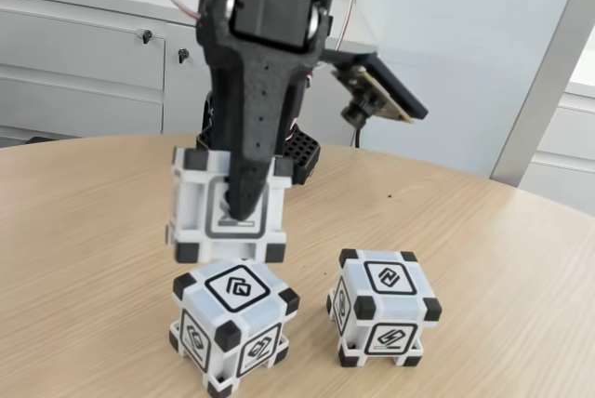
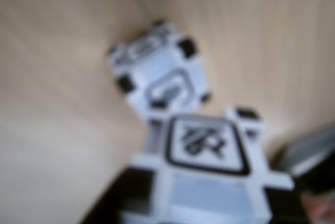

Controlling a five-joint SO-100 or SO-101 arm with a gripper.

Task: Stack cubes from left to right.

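In the fixed view my black gripper (image 1: pixel 244 217) is shut on a white cube (image 1: pixel 197 212) with black corners and holds it in the air, its front finger running down over the cube's near face. The held cube hangs just above, and slightly behind, a second cube (image 1: pixel 237 319) standing on the table at front left. A third cube (image 1: pixel 386 310) stands to the right of that one. The blurred wrist view shows the held cube (image 2: pixel 204 174) large at the bottom, with one cube on the table (image 2: pixel 159 72) beyond it; which one I cannot tell.
The round wooden table (image 1: pixel 502 249) stretches out on all sides of the cubes. The arm's black base (image 1: pixel 303 152) sits behind the cubes. White cabinets (image 1: pixel 84 63) and a wall stand past the table's far edge.
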